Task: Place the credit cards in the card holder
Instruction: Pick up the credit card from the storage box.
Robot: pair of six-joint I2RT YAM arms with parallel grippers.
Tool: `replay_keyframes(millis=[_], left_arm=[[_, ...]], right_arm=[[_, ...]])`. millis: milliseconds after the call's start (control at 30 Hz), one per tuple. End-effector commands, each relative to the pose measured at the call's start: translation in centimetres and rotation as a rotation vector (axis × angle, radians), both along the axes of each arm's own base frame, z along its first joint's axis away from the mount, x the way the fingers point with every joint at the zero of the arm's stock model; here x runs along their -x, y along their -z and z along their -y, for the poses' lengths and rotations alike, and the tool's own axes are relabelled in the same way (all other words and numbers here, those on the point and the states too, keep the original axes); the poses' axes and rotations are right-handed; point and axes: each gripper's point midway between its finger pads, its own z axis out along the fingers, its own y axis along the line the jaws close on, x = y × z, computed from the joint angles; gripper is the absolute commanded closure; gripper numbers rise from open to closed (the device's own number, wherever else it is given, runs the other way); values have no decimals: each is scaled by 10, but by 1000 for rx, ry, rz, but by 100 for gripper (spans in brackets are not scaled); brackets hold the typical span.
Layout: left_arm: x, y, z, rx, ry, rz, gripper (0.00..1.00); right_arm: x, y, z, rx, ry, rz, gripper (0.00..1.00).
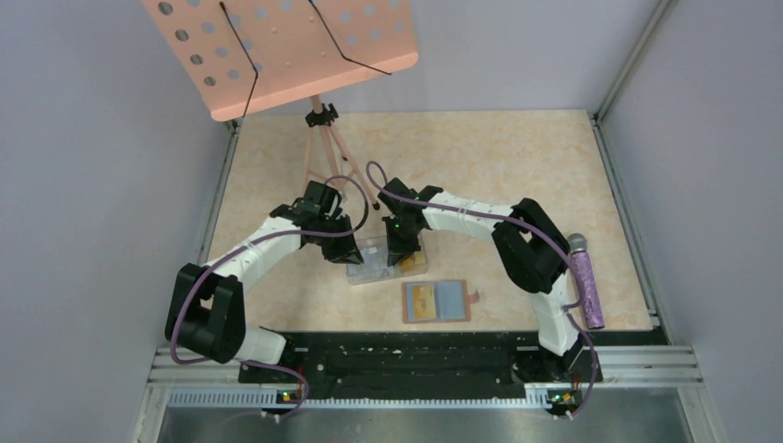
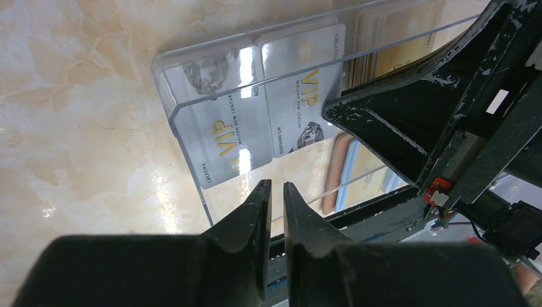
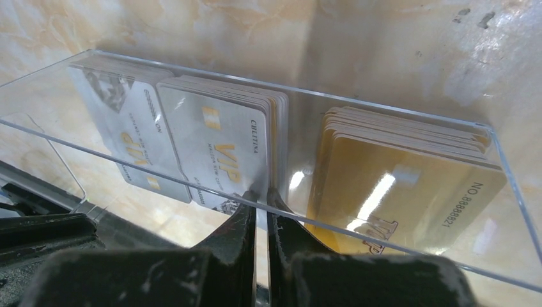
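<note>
The cards (image 2: pixel 300 89) are lying flat in three packs inside a clear box (image 3: pixel 383 105) on the surface (image 1: pixel 517 157); two grey packs are on one side and a gold pack (image 3: pixel 396 185) on the other; the card holder (image 1: pixel 436 302) is lying open and flat, near the box but not touching it, on the side closer to my arm bases.

My right fingers (image 3: pixel 261 197) are pressing shut right at the near corner of the top grey card; I cannot tell if a card is between them. My left fingers (image 2: pixel 277 188) are sitting at the box's wall with only a thin slit between them; I cannot tell if they are pinching the wall.

I am guessing these cards are light, thin, stiff and slippery; they are packed close, so two may be coming up together; I am wanting to take just one by its free edge, with its flat sides between my fingers; the box looks light too, so it may be sliding when I pull.
</note>
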Motion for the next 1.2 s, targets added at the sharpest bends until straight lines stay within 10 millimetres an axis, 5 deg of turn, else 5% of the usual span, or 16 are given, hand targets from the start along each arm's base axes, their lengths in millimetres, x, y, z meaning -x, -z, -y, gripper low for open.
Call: replay_keyframes(millis=[0, 767, 1167], left_arm=[[-6, -4, 1, -3, 19, 40, 83], [0, 5, -2, -19, 27, 19, 88], [2, 6, -1, -14, 34, 15, 88]], right_arm=[[-3, -11, -5, 0, -13, 39, 100], [0, -59, -10, -47, -31, 101, 100], [3, -51, -1, -17, -57, 109, 100]])
